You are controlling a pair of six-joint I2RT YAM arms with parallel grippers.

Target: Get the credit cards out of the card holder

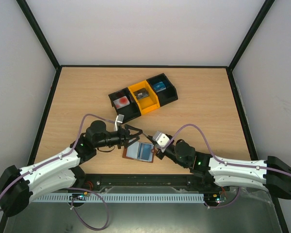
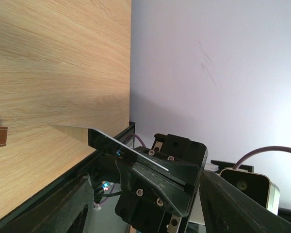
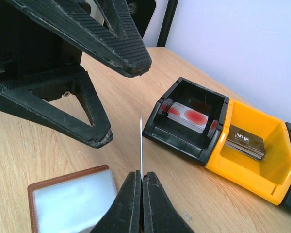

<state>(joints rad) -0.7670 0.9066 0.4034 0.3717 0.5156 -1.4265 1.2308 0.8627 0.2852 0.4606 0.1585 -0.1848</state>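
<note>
1. Firmly clenched, the right gripper (image 3: 141,177) has its jaws pinching one end of a credit card (image 3: 141,144).
2. That card stands on edge (a mere sliver from the right wrist), with its long axis running straight out from the fingertips and its free end pointing at the left gripper (image 3: 118,102).
3. The left jaws are spread wide, grasping nothing, just ahead of the card.
4. Below-left of the right jaws, the card holder (image 3: 70,201) lies open on the table (image 3: 34,145), sleeve up.
5. Ahead-right sit a black bin (image 3: 184,141) and a yellow bin (image 3: 242,170).
</note>
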